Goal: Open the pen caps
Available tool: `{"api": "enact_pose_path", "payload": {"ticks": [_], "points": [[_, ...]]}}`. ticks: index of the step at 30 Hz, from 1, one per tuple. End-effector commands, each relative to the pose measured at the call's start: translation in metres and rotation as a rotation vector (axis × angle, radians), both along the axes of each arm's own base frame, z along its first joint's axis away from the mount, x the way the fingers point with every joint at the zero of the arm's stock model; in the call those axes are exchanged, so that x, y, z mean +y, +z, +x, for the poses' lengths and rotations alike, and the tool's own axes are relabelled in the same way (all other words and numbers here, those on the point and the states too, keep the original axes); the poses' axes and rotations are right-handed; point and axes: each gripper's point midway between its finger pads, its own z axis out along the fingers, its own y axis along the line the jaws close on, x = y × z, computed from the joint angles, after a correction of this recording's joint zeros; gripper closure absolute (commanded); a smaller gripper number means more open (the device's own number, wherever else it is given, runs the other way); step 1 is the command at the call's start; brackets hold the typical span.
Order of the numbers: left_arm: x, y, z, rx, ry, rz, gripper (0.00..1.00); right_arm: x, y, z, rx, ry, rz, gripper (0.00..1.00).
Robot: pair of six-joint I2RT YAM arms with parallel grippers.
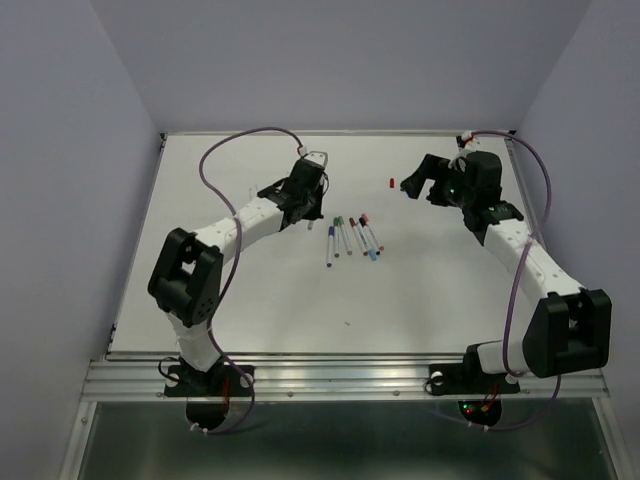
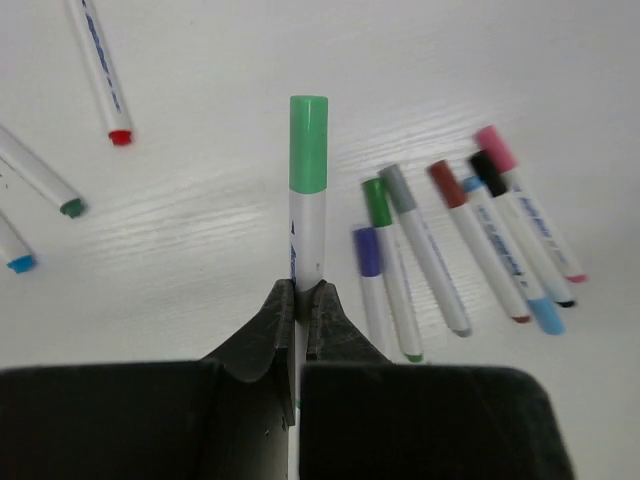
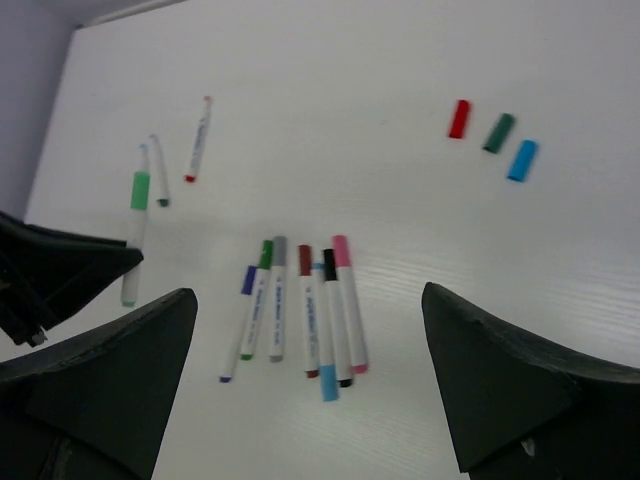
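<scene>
My left gripper [image 2: 300,300] is shut on the white barrel of a pen [image 2: 308,225] whose light green cap [image 2: 308,145] points away from the jaws, lifted above the table. That pen [image 3: 132,250] also shows at the left of the right wrist view. Several capped pens [image 2: 430,250] lie side by side to its right, seen in the top view as a row [image 1: 352,238]. Three uncapped pens, red-tipped [image 2: 100,65], green-tipped [image 2: 40,180] and blue-tipped [image 2: 12,250], lie to its left. Loose red [image 3: 458,118], green [image 3: 497,132] and blue [image 3: 521,160] caps lie together. My right gripper [image 3: 308,292] is open, holding nothing.
The white table [image 1: 250,300] is walled by lilac panels at the back and both sides. Purple cables [image 1: 235,140] loop above each arm. The loose red cap [image 1: 392,183] lies just left of my right gripper [image 1: 422,188]; my left gripper [image 1: 303,205] is left of the pen row.
</scene>
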Motion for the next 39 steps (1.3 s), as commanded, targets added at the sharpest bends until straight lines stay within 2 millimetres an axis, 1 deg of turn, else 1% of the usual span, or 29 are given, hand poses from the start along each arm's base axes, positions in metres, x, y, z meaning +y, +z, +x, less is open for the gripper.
{"api": "enact_pose_path", "payload": {"ticks": [1,2,3,4,5,6,7,8,10,11,13,14,18,19,20,21,22,23,24,26,27,29,30,32,33,35,39], "points": [[-0.024,0.101,-0.007,-0.249,-0.151,-0.213,1.0,0.066,0.047,-0.02,-0.137,0.39,0.238,0.0],[-0.034,0.122,-0.018,-0.283,-0.227,-0.28,1.0,0.078,0.048,-0.022,-0.15,0.478,0.278,0.0],[-0.037,0.122,-0.024,-0.289,-0.259,-0.301,1.0,0.087,0.05,-0.025,-0.135,0.507,0.32,0.0],[-0.042,0.134,-0.027,-0.313,-0.287,-0.332,1.0,0.09,0.049,-0.024,-0.128,0.523,0.34,0.0],[-0.046,0.132,-0.036,-0.303,-0.333,-0.356,1.0,0.1,0.056,-0.025,-0.155,0.562,0.353,0.0],[-0.048,0.141,-0.038,-0.326,-0.35,-0.38,1.0,0.106,0.054,-0.023,-0.138,0.569,0.378,0.0],[-0.05,0.14,-0.042,-0.323,-0.365,-0.391,1.0,0.111,0.057,-0.024,-0.149,0.582,0.386,0.0],[-0.054,0.145,-0.047,-0.329,-0.395,-0.417,1.0,0.121,0.066,-0.026,-0.19,0.613,0.389,0.0],[-0.056,0.147,-0.051,-0.327,-0.413,-0.434,1.0,0.13,0.07,-0.026,-0.207,0.626,0.398,0.0],[-0.057,0.147,-0.053,-0.323,-0.424,-0.442,1.0,0.135,0.075,-0.027,-0.236,0.64,0.401,0.0],[-0.057,0.145,-0.054,-0.325,-0.42,-0.445,1.0,0.136,0.075,-0.024,-0.228,0.627,0.426,0.0],[-0.058,0.145,-0.055,-0.322,-0.425,-0.451,1.0,0.136,0.078,-0.023,-0.249,0.631,0.432,0.0],[-0.066,0.152,-0.058,-0.323,-0.46,-0.497,1.0,0.156,0.08,-0.026,-0.239,0.668,0.466,0.05],[-0.069,0.154,-0.06,-0.323,-0.474,-0.507,1.0,0.158,0.076,-0.023,-0.229,0.667,0.467,0.07],[-0.069,0.155,-0.06,-0.326,-0.475,-0.51,1.0,0.163,0.08,-0.025,-0.232,0.68,0.472,0.09],[-0.069,0.155,-0.059,-0.326,-0.473,-0.513,1.0,0.167,0.076,-0.025,-0.218,0.688,0.476,0.15],[-0.07,0.157,-0.06,-0.326,-0.479,-0.52,1.0,0.168,0.079,-0.023,-0.226,0.69,0.477,0.16],[-0.071,0.157,-0.061,-0.325,-0.481,-0.523,1.0,0.169,0.077,-0.021,-0.222,0.689,0.478,0.18],[-0.071,0.16,-0.062,-0.331,-0.487,-0.529,1.0,0.169,0.076,-0.018,-0.222,0.679,0.479,0.28],[-0.071,0.16,-0.063,-0.332,-0.489,-0.533,1.0,0.172,0.08,-0.017,-0.234,0.673,0.49,0.33],[-0.071,0.161,-0.063,-0.335,-0.487,-0.536,1.0,0.171,0.081,-0.016,-0.238,0.661,0.496,0.44],[-0.07,0.159,-0.062,-0.334,-0.479,-0.531,1.0,0.171,0.086,-0.015,-0.257,0.657,0.501,0.52],[-0.069,0.16,-0.063,-0.337,-0.479,-0.532,1.0,0.171,0.087,-0.015,-0.263,0.657,0.502,0.6],[-0.069,0.159,-0.062,-0.338,-0.476,-0.531,1.0,0.17,0.091,-0.015,-0.275,0.655,0.504,0.67],[-0.069,0.16,-0.062,-0.34,-0.476,-0.53,1.0,0.17,0.092,-0.016,-0.278,0.654,0.503,0.72],[-0.068,0.159,-0.062,-0.339,-0.471,-0.527,1.0,0.17,0.094,-0.017,-0.285,0.66,0.502,0.77],[-0.068,0.157,-0.061,-0.333,-0.467,-0.527,1.0,0.17,0.095,-0.018,-0.289,0.664,0.5,0.82]]}}
